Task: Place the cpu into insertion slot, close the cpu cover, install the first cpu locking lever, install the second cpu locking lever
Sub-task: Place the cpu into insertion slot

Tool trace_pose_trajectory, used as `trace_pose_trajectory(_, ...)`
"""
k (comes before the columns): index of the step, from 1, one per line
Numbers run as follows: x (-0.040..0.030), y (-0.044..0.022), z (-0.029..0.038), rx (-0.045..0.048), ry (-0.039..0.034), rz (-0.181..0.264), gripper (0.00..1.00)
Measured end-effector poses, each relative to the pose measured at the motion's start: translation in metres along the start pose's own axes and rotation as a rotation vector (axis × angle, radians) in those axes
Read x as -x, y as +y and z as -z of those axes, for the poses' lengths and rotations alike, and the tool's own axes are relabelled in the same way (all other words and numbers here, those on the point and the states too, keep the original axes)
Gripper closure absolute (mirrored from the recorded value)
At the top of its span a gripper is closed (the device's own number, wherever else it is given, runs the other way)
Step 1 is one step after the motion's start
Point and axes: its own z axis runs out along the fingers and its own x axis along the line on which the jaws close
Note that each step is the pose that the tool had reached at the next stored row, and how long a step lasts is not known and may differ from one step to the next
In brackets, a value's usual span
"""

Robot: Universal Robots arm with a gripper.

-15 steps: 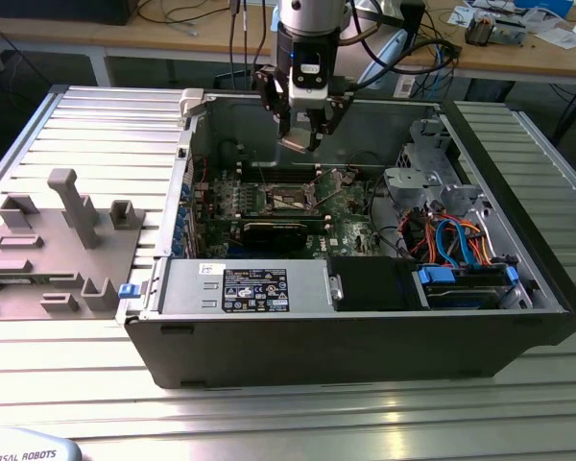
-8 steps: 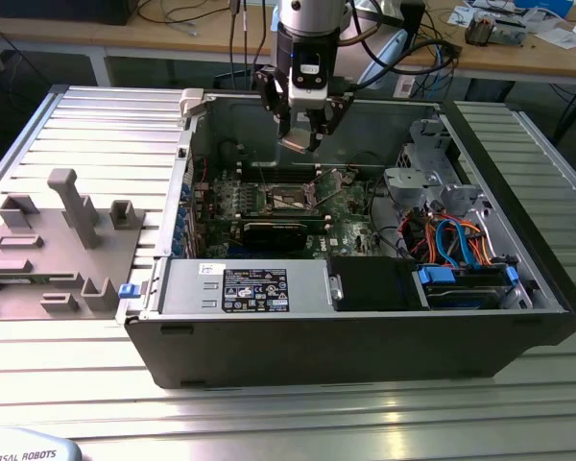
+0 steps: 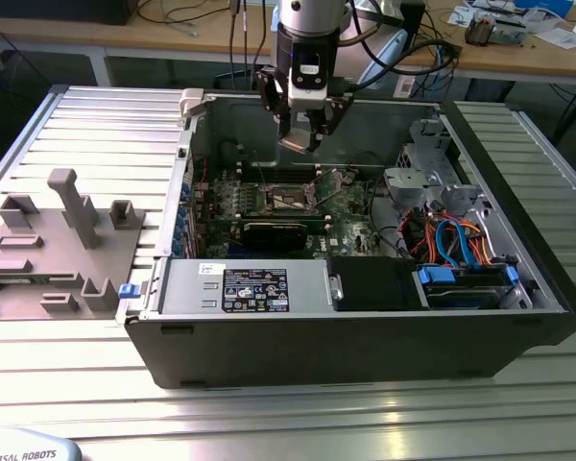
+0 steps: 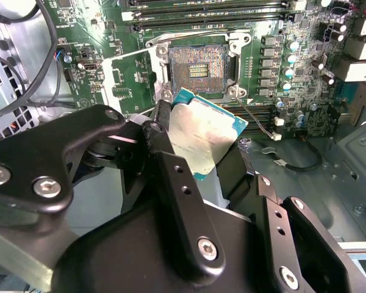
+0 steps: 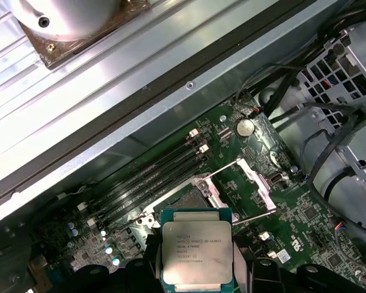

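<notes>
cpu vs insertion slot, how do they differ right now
The cpu is a pale silver plate with a teal edge; the insertion slot is a dark recess with a shiny rim. The cpu is clamped in the gripper, held above the green board; the insertion slot lies sunk in that board, empty. Both are square, of similar outline.

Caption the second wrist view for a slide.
The claw grips the cpu above the green board, whose insertion slot lies open and empty.
</notes>
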Motion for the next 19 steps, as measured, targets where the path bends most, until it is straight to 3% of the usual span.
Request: trace_pose_trajectory(19,0.0,0.0,-0.0004,0.0001,-0.0007,-0.01,0.45)
